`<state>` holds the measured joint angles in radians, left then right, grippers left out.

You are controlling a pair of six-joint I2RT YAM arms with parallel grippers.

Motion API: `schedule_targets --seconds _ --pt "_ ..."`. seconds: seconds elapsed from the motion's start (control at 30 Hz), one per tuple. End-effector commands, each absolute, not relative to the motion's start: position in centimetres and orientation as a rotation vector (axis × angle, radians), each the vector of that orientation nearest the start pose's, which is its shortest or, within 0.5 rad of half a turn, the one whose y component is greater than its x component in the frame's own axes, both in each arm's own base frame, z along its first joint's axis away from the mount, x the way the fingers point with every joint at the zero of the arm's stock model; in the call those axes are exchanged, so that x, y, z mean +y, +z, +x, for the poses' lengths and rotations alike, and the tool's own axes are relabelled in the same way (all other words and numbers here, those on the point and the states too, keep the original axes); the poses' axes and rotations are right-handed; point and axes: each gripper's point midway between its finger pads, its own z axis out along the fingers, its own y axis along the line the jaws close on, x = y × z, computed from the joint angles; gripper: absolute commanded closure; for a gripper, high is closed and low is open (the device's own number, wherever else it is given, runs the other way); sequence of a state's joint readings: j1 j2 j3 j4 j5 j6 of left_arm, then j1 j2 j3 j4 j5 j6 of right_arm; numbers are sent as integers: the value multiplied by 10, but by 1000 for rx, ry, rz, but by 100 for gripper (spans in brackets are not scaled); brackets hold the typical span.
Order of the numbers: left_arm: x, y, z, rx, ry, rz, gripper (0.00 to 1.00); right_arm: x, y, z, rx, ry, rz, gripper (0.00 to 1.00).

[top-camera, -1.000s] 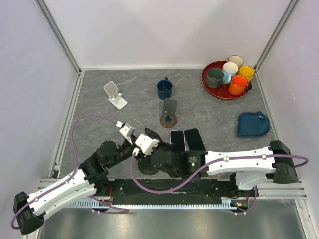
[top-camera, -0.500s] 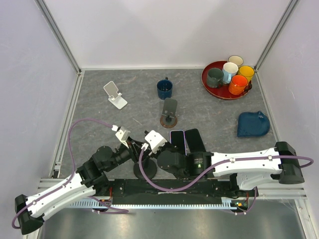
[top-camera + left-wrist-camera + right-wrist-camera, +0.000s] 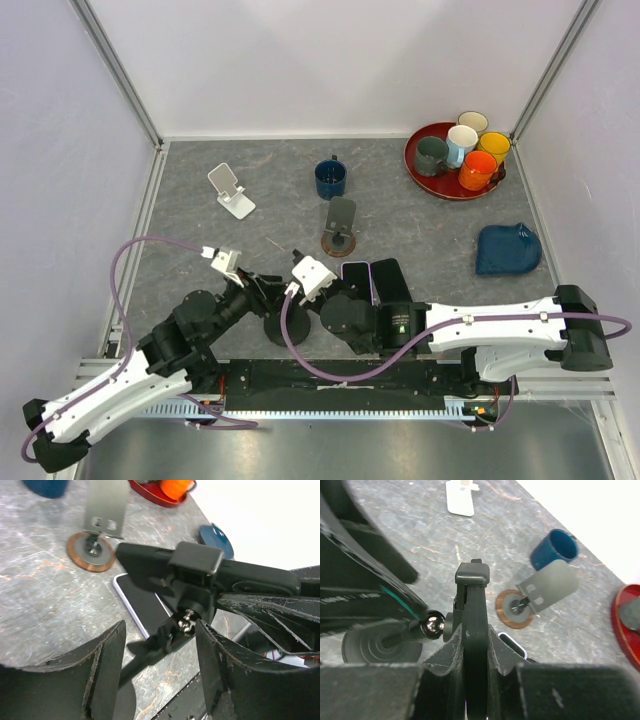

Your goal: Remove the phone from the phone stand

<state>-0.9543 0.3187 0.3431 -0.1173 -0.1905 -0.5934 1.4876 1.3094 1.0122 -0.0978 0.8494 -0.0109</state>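
**Right claw clamped on the phone, left claw spread wide at the stand**

Both arms crowd in at the near edge of the counter (image 3: 430,230), right over the black stand (image 3: 283,328). Its round base sits on the stone just ahead of the arm bases.

In the right wrist view the phone (image 3: 472,615) is edge-on, a thin dark slab standing upright with the stand's clip capping its top. The right claw (image 3: 472,655) is clenched on it, one finger pressed to each flat face, and the slab rises straight out of the grip. Just left of the phone, the stand's shiny ball joint meets the back of the holder. From there the neck drops away to the base at lower left.

Over to the left wrist view, where the left claw (image 3: 160,630) is released. Its fingers (image 3: 107,670) are spread wide. The stand's neck and ball joint sit in the gap between them, and I can't see either finger touching. The phone in its clip runs crosswise just beyond those fingertips, so it is near the left claw but not in it.

Flat on the counter just beside the action lies a second phone (image 3: 357,282) with a pale lilac rim, and a dark phone (image 3: 390,285) lies alongside it. Farther back stands a grey stand (image 3: 340,225) on a copper disc, with a blue mug (image 3: 330,178) behind it. A white stand (image 3: 231,190) is off to the left. A red tray (image 3: 420,170) of cups fills the far right corner, and a blue cloth (image 3: 508,248) lies near the right wall.
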Motion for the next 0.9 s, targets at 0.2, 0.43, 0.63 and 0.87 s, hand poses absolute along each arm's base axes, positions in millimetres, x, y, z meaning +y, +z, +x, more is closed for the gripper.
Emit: schedule_targets --seconds 0.2,0.43,0.63,0.87 --pt "-165 239 167 1779 -945 -151 22 347 300 169 1441 217 -844 100" --pt "-166 254 172 1931 -902 -326 12 349 294 164 1357 193 -967 100" --pt "-190 258 178 2000 -942 -373 11 355 284 162 1316 167 -1046 100" --pt "-204 245 182 2086 -915 -399 11 360 281 161 1304 138 -1080 100"
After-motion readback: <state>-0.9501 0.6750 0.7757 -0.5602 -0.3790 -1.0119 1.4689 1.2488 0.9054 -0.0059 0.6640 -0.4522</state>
